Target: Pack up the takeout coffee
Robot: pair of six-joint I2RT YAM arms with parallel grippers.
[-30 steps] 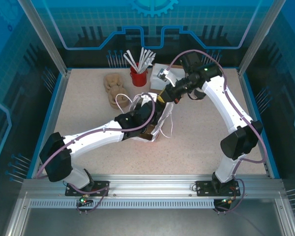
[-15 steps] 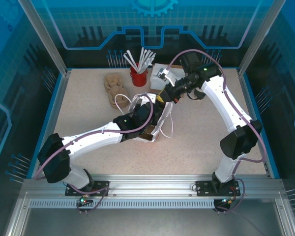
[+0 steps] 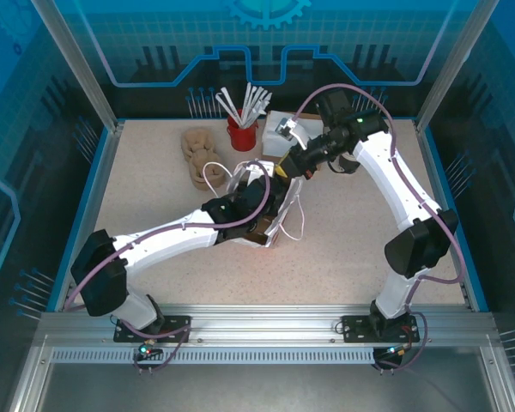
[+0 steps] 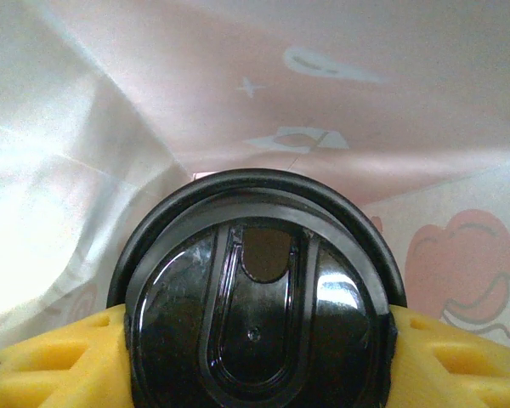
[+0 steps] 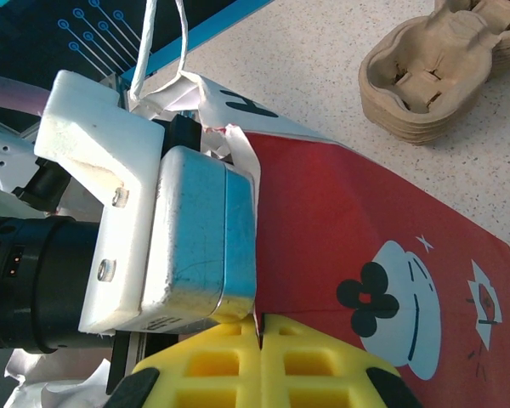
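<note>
Bag print reads poss. "H"; left gripper clamps takeout coffee.

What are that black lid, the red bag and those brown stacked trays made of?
Black lid: looks like glossy moulded plastic, since it throws sharp light reflections. Red bag: probably thin coated paper or plastic film. It creases, and seen from inside, light and the print show through. Stacked cup carriers: matte moulded paper pulp, judging by the dull beige, fibrous look.
</note>
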